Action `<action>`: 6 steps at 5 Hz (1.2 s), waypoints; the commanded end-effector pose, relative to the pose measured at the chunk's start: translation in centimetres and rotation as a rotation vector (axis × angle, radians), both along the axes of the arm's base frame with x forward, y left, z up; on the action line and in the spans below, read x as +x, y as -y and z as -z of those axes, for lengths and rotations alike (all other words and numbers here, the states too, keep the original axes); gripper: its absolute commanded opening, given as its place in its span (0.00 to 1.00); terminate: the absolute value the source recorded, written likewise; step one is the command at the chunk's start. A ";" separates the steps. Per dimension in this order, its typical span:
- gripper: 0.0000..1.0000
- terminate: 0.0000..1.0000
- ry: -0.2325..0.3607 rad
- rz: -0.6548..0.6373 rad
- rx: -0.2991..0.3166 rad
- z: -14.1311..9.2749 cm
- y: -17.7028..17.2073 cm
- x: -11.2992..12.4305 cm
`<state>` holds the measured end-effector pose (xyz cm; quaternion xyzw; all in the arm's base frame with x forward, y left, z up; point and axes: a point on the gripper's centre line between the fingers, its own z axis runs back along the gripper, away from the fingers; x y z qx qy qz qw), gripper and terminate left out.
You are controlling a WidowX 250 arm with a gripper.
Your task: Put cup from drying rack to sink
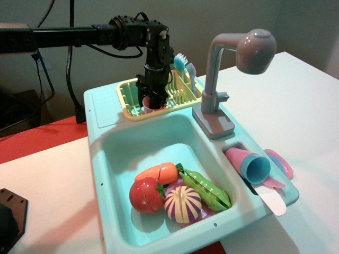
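The small pink cup (150, 103) stands in the left part of the pale yellow drying rack (128, 100), behind the turquoise sink (106, 153). My gripper (151, 95) hangs straight down into the rack from the black arm. Its dark fingers (144, 89) are drawn in around the cup's rim and hide the top of the cup. Only the cup's lower pink wall shows below the fingers. The cup still rests on the rack floor.
The basin holds a toy tomato (145, 194), carrot (158, 172), pea pod (205, 189) and a striped purple-yellow vegetable (183, 203). A grey-mauve faucet (233, 63) rises at the right. A larger pink cup with blue inside (249, 164) lies in the side tray. A blue brush (181, 62) stands in the rack.
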<state>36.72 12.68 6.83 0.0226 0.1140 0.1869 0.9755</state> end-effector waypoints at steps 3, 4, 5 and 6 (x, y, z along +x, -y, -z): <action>0.00 0.00 0.128 0.014 0.004 -3.8 0.3 0.2; 0.00 0.00 0.212 0.010 0.012 -6.7 0.0 0.6; 0.00 0.00 0.299 0.010 0.032 -10.1 0.0 1.5; 0.00 0.00 0.324 0.016 0.035 -11.2 0.3 1.7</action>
